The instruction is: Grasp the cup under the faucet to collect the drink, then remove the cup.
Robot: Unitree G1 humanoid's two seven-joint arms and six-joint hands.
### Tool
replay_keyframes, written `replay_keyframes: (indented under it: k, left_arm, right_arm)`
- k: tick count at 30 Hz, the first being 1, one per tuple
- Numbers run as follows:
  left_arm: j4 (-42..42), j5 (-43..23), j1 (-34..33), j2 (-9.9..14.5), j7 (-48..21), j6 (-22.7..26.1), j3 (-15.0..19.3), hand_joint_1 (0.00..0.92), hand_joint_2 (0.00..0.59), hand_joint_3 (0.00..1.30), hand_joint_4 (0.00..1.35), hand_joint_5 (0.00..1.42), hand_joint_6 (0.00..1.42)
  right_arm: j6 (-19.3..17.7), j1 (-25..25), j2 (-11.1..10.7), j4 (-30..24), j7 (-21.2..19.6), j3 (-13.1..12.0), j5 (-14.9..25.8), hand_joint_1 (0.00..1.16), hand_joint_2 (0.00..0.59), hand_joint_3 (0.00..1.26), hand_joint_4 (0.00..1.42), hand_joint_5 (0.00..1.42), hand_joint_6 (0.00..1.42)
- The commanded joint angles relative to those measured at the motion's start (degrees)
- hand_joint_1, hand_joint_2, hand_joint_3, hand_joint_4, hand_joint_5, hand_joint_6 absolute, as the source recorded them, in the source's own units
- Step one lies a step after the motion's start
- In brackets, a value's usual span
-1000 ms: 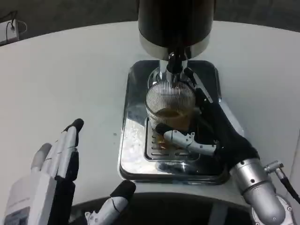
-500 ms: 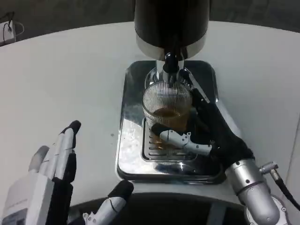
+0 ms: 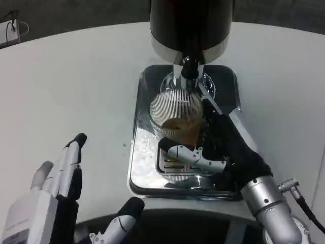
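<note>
The ribbed clear glass cup [image 3: 176,116], partly filled with amber-brown drink, sits inside the curl of the right hand [image 3: 223,150], whose fingers close around it: a white-and-black finger [image 3: 190,155] wraps across the cup's near side low down, while the dark fingers behind run up along its right flank to the rim. The cup stands just in front of and below the black faucet nozzle [image 3: 189,67], which juts down from the black cylindrical drink dispenser with a chrome band [image 3: 191,28], and whether its base touches the surface beneath cannot be told. Beneath the gripping fingers lies the shiny rectangular metal drip tray [image 3: 144,162], its slotted grate showing just below the near finger. The left hand [image 3: 56,190] is well apart from the cup, over the white table [image 3: 76,86], holding nothing, its long fingers straight and side by side and its thumb splayed out toward the tray.
</note>
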Motion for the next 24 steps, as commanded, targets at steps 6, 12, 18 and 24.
replay_keyframes:
  k: [6,12,18,24]
  left_arm:
    - [-1.80,1.05,1.67,-0.60,-0.05,0.22,0.11,0.000,0.151,0.00,0.00,0.07,0.00]
    - [-2.71,0.75,2.75,-0.87,0.06,0.16,0.69,0.000,0.151,0.00,0.00,0.07,0.00]
    - [-3.65,0.77,3.44,-1.09,-0.11,0.25,1.25,0.000,0.151,0.00,0.00,0.07,0.00]
    - [-4.59,1.02,3.90,-1.33,-0.31,0.41,1.81,0.000,0.149,0.00,0.00,0.07,0.00]
  right_arm:
    - [1.08,0.75,1.21,-1.00,-0.01,0.71,-0.14,0.79,0.177,0.03,0.11,0.20,0.32]
    - [2.33,0.06,2.43,-0.22,-0.52,0.94,-0.32,0.81,0.170,0.04,0.13,0.22,0.32]
    - [3.78,-1.21,3.41,0.77,-1.05,1.01,-0.23,0.83,0.168,0.08,0.18,0.27,0.34]
    - [4.76,-2.07,4.46,1.12,-1.78,1.46,-0.69,0.87,0.163,0.13,0.28,0.34,0.37]
